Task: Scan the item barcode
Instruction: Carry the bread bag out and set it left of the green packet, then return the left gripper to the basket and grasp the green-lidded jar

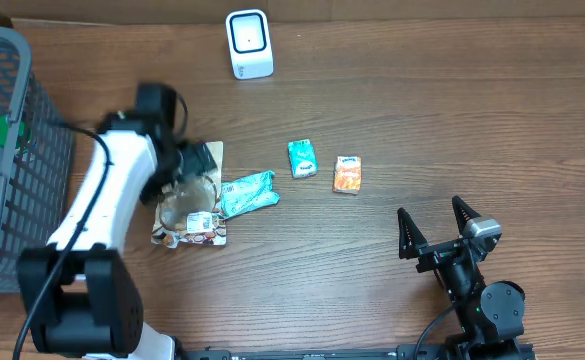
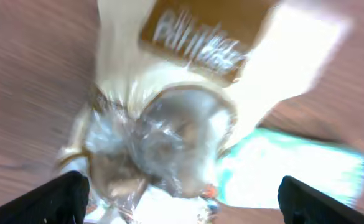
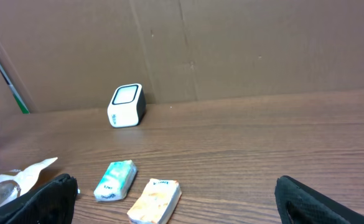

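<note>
We see our left gripper (image 2: 183, 198) spread wide over the cream snack bag (image 1: 194, 218), which lies on the table (image 1: 422, 100). Our right gripper (image 1: 430, 208) is spread wide too, holding nothing. The white scanner (image 1: 249, 44) stands well apart from the bag

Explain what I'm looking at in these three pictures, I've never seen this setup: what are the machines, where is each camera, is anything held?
Two robot arms work at a wooden table. The overhead picture looks straight down; the other two come from cameras on each wrist. The left pincer stands open over a cream snack bag, gripping nothing; that view is blurred. The right pincer is open and empty too. Also in view: a teal wrapper, a teal carton, an orange carton, a white scanner and a grey basket.
</note>
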